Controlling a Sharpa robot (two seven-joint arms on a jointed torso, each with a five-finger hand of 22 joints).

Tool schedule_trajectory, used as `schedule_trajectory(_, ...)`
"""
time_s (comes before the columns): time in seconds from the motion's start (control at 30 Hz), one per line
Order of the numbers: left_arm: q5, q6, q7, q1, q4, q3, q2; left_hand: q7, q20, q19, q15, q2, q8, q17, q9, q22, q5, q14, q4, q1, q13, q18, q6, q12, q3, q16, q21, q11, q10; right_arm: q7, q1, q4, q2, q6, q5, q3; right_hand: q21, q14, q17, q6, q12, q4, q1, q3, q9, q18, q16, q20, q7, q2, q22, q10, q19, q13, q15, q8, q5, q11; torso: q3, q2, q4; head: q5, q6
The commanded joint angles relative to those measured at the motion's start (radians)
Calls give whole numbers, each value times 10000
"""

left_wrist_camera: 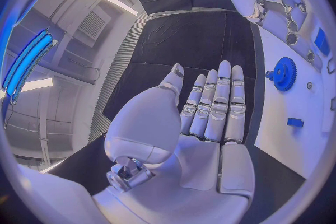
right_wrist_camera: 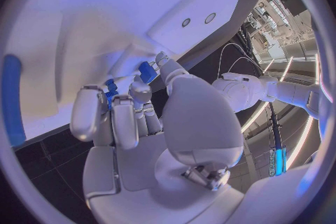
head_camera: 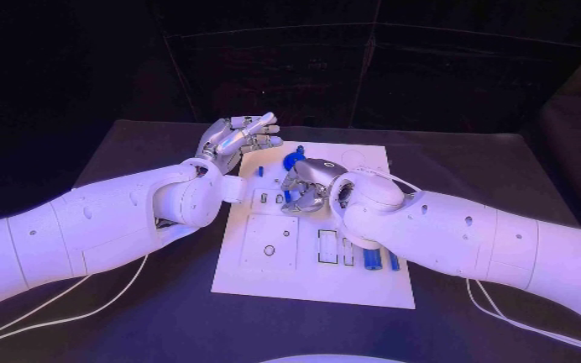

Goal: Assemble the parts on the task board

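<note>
The white task board (head_camera: 273,270) lies in the middle of the black table. My right hand (head_camera: 312,185) hovers low over its middle, fingers curled down. In the right wrist view this hand (right_wrist_camera: 140,123) opens around a small blue part (right_wrist_camera: 147,71) between thumb and a finger, close against the board (right_wrist_camera: 105,17); a second bit of blue (right_wrist_camera: 111,87) peeks out behind the other fingers. A blue gear (head_camera: 293,159) stands on the board's far part, also visible as the gear (left_wrist_camera: 283,74) in the left wrist view. My left hand (head_camera: 240,140) is held flat and open beside the board's far left corner, holding nothing.
Several blue parts (head_camera: 369,258) lie in a row at the board's near right, next to rectangular slots (head_camera: 327,245). A small blue piece (left_wrist_camera: 294,122) sits on the board near the gear. A long blue bar (right_wrist_camera: 13,95) lies on the board. Bare black table (head_camera: 484,161) surrounds the board.
</note>
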Motion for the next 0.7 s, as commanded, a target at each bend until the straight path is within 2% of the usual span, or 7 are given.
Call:
schedule_trajectory(0.03,-73,156,35,17,2,6,-1,-7,27,28,15,12,30,0,-4,-14,25,-59,-70,80,-5,70,14,16,15,-57,-44,-25,48,226,9,25,-16,-653,-39,4,-46,570,284,-59,-36,35,33,-156,16,-95,-56,88,-6,-58,-6,-59,-15,-10,52,12,53,-14,4,-1,2,-1,5)
schedule_trajectory(0.17,-73,170,24,17,-9,6,1,-6,27,28,16,13,29,1,-4,-15,25,-59,-72,80,-6,70,13,13,16,-60,-46,-24,44,715,1,224,-184,-1204,-26,4,-43,572,293,-87,29,48,155,-345,22,-96,-55,96,-1,-2,5,-22,-4,48,58,29,101,-10,9,-9,2,-9,22)
schedule_trajectory(0.37,-587,302,-129,17,-69,6,-59,-246,-126,437,-184,95,129,158,17,40,30,496,-157,116,21,100,306,44,99,133,114,-222,380,2814,19,923,-985,-1502,878,18,-148,579,360,-121,119,26,392,-617,28,-55,-32,109,11,68,-218,7,-123,132,69,58,259,3,8,-46,-23,48,84)
schedule_trajectory(0.5,-1616,661,-541,40,-59,9,-187,-471,-533,1385,-589,178,205,632,28,224,32,1700,-137,53,62,88,851,50,136,666,593,-514,1116,3975,175,1435,-1720,-1299,1994,52,-201,583,416,-163,75,7,505,-761,23,-41,-9,121,19,94,-299,-78,-183,70,81,54,313,12,13,-72,-23,55,140)
schedule_trajectory(0.6,-2323,145,-1143,119,-7,10,-281,-688,-972,2421,-1017,113,271,1260,58,486,31,3132,-169,63,179,94,1251,209,146,1510,1194,-834,1907,4394,380,1696,-2285,-909,3031,112,-250,552,328,-88,11,-25,643,-827,38,-27,-67,126,9,203,-376,-159,-239,-16,80,108,352,4,48,-143,-26,72,90)
schedule_trajectory(0.67,-2673,-61,-1748,185,61,10,-355,-980,-1425,3485,-1369,53,302,2081,83,828,56,4004,-168,42,308,76,1553,305,234,2700,1914,-1153,2522,4513,521,1826,-2645,-712,3594,133,-260,548,323,-43,-3,-35,706,-841,45,-25,-75,123,-1,287,-384,-175,-246,-38,74,139,372,-5,67,-187,-21,62,85)
schedule_trajectory(0.7,-2962,-45,-2189,229,101,10,-403,-1072,-1561,3812,-1497,-33,286,3366,90,974,47,4076,-143,-26,402,64,1659,359,242,4167,2196,-1248,2827,4548,604,1884,-2840,-626,3854,141,-260,549,327,-25,-6,-35,718,-850,48,-25,-74,122,-4,309,-382,-178,-246,-44,71,151,378,-8,78,-212,-23,67,71)
